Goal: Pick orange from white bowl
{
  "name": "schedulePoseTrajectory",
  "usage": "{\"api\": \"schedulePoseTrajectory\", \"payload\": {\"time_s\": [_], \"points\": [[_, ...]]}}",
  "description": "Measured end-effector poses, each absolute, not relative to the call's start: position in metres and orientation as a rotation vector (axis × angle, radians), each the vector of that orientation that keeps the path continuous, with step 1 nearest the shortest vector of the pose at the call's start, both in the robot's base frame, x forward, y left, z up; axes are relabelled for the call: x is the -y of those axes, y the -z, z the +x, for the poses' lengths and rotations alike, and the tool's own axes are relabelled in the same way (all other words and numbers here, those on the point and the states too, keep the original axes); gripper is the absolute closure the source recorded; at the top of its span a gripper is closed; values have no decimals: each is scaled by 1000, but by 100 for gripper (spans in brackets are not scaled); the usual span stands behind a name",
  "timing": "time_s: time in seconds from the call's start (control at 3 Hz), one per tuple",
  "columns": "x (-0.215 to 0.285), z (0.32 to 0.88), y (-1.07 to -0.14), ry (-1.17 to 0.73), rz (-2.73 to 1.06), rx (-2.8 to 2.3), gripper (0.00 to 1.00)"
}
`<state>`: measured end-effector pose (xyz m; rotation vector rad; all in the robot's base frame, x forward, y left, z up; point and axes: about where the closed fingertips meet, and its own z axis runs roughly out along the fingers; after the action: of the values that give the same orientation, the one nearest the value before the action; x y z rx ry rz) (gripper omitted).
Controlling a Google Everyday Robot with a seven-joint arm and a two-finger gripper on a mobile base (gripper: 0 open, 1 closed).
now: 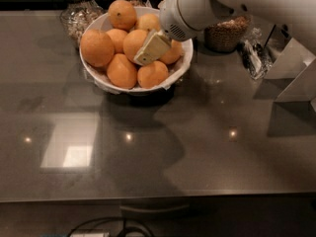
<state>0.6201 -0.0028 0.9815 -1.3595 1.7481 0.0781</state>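
The white bowl [97, 76] stands at the back middle of the dark counter, heaped with several oranges. The largest, evenly bright orange [97, 47] lies at the bowl's left side. Another orange [122, 14] with a dark stem dot tops the heap, and a paler one [147, 22] lies behind. My gripper [152, 47] reaches in from the upper right on the white arm [190, 9]. Its cream tip lies over the heap's middle, between a central orange [132, 42] and a right-hand one [173, 54], well to the right of the largest orange.
A glass jar [78, 15] stands just behind the bowl on the left. A jar of brown grain [226, 33] stands to its right, with a clear packet [254, 58] beside it. A white boxy shape [295, 73] is at the right edge. The counter's front edge runs along the bottom.
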Motion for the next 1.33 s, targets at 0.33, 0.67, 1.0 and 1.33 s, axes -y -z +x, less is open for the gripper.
{"api": "schedulePoseTrajectory", "payload": {"time_s": [0.33, 0.67, 1.0, 1.33], "points": [[-8, 628, -972, -113, -1379, -1737, 14], [-21, 629, -961, -173, -1399, -1733, 14], [-22, 630, -957, -181, -1394, -1736, 4], [-22, 633, -953, -187, -1388, -1742, 5]]}}
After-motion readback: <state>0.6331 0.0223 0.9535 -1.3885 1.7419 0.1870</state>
